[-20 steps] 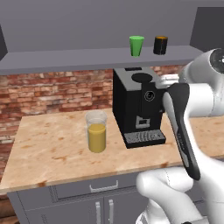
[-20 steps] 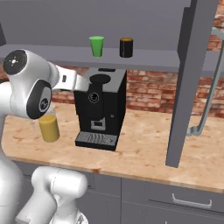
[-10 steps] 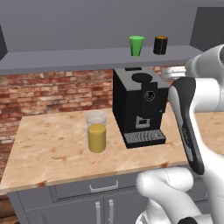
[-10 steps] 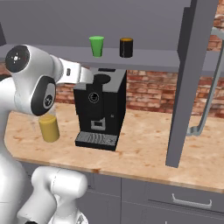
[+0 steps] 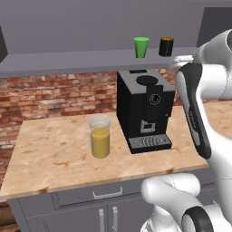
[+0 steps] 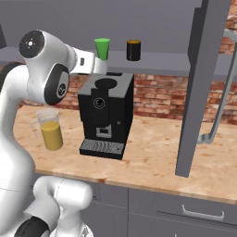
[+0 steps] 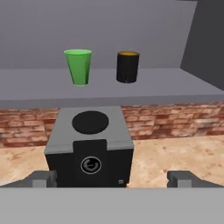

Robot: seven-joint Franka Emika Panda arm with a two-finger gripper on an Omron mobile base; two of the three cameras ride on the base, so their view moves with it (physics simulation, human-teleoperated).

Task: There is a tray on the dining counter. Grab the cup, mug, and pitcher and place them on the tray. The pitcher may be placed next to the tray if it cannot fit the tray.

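Hand wide open, empty; cup and mug on shelf ahead above it, coffee machine below.

I saw the green cup and black mug upright side by side at upper centre, the half-full pitcher standing centre-left.

Three cams, all facing the brick wall.
Base cams sit behind the arm, left & right, looking fwd/down over the counter; hand cam is closer, level, facing the shelf. All share the coffee machine, cup, mug ahead of the gripper.
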